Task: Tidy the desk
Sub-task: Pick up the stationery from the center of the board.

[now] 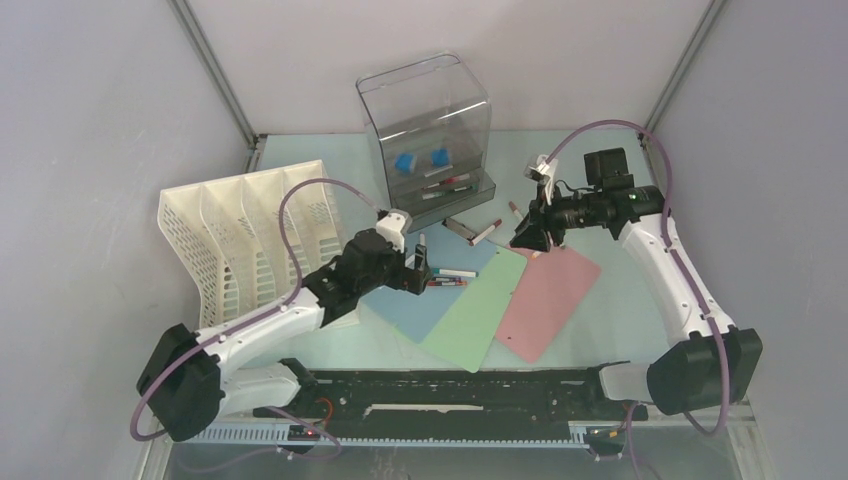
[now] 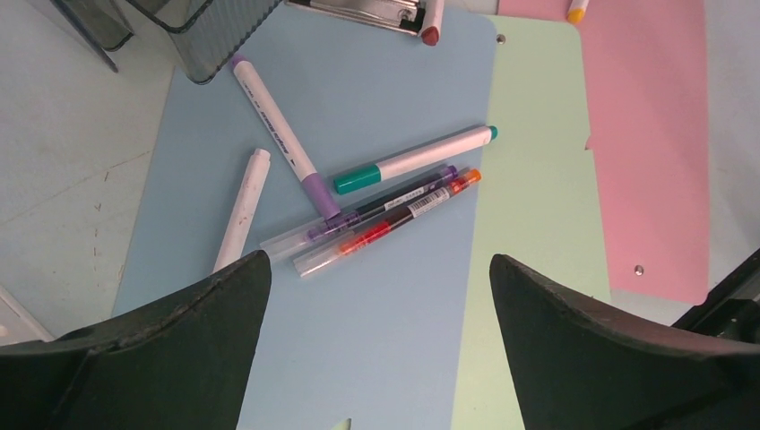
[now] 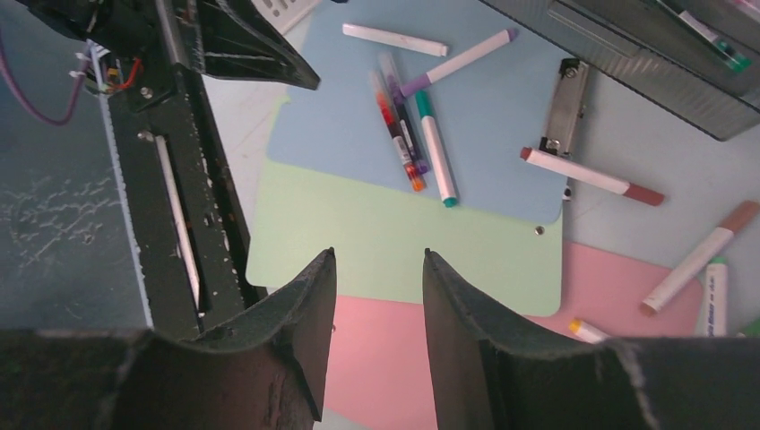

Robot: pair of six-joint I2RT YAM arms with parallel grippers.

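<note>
The pale mint-green desk (image 1: 610, 335) carries three overlapping sheets: blue (image 1: 430, 305), green (image 1: 470, 320) and pink (image 1: 550, 295). Several pens (image 1: 450, 277) lie on the blue sheet. In the left wrist view these are a teal-capped marker (image 2: 412, 159), a purple marker (image 2: 278, 134), a white stick (image 2: 242, 206) and two clear gel pens (image 2: 385, 219). My left gripper (image 1: 420, 272) hovers open and empty just short of them (image 2: 378, 260). My right gripper (image 1: 528, 240) is open and empty, raised above the green and pink sheets (image 3: 378, 253).
A clear drawer box (image 1: 425, 120) stands at the back. A white slotted rack (image 1: 250, 240) lies at the left. A metal binder clip (image 3: 565, 107) and brown-capped markers (image 3: 591, 176) lie in front of the box. A black rail (image 1: 450, 390) runs along the front edge.
</note>
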